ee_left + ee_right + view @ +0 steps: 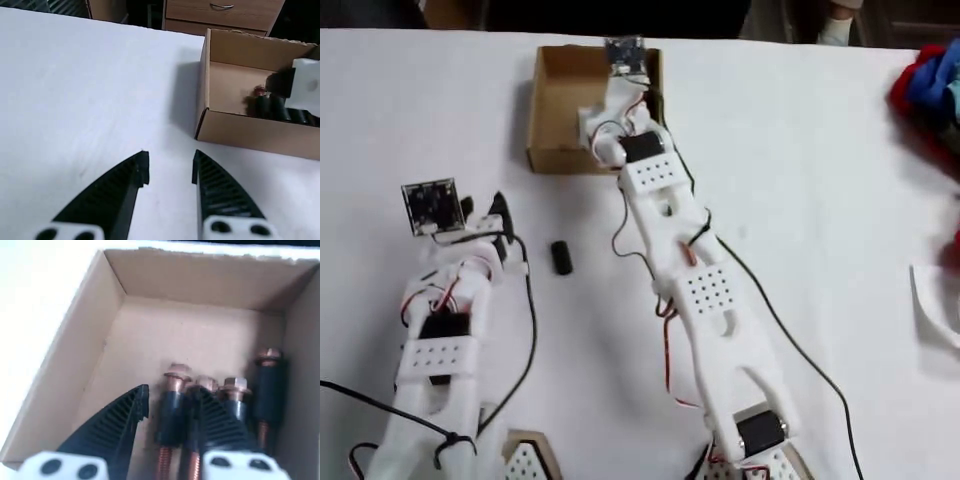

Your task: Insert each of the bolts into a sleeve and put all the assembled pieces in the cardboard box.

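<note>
Assembled pieces (270,390): four, lying side by side on the floor of the cardboard box (75,365).
Right gripper (171,394): down inside the box, jaws apart, straddling one piece and apparently not pinching it.
Loose sleeve (560,257): one, lying on the table (800,150) between the two arms, near the box.
Left gripper (170,167): spread, holding nothing, above bare table.
Risk: on lifting out, a finger may snag the straddled piece and drag it along. The round sleeve may roll if nudged.
Count: four pieces, one sleeve, one box.
</note>
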`<state>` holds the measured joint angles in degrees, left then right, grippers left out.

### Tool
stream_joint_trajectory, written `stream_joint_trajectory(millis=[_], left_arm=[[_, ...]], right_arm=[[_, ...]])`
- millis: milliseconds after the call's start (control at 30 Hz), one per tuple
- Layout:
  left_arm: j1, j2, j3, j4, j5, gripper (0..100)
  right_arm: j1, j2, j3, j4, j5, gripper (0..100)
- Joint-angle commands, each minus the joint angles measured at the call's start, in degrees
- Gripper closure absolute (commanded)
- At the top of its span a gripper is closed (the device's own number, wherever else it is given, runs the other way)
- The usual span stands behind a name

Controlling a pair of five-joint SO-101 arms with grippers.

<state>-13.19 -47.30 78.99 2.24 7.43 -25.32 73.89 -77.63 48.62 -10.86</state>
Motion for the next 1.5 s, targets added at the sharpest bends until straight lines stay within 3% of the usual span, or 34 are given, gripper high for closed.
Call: stream_joint_trajectory(millis=[0, 333, 500, 600, 900, 1067, 1200, 1333, 1467], left_arm=[[0.5, -1.5, -0.2, -1.2, -0.6, 84], [0.4, -1.5, -0.2, -1.2, -0.6, 84], [0.4, -1.5, -0.2, -1.2, -0.6, 84], [0.4, -1.5, -0.2, -1.2, -0.6, 84], [0.4, -1.5, -0.2, -1.2, -0.6, 84], [0.4, -1.5, -0.2, -1.2, -0.6, 84], [-0.7, -1.5, -0.3, -1.2, -0.4, 84], [-6.8, -1.5, -2.2, -0.8, 0.0, 84], [-14.2, -1.5, -2.7, -1.2, 4.9, 84]], right_arm=[[-0.4, -1.7, -2.9, -1.1, 0.5, 83.3], [-0.3, -2.5, -4.4, -1.0, 0.5, 84.2], [0.3, -2.8, -4.5, -0.5, 0.5, 98.1], [2.2, -4.8, -4.5, 5.4, 0.5, 98.1], [4.0, -21.1, -4.6, 39.3, 1.1, 97.4], [3.8, -24.8, -4.0, 51.1, 1.1, 97.4], [4.4, -25.4, 2.0, 52.8, 1.8, 97.4], [0.2, -25.5, 10.5, 52.8, 10.7, 93.0], [-5.0, -25.0, 15.6, 52.7, 15.0, 87.3]])
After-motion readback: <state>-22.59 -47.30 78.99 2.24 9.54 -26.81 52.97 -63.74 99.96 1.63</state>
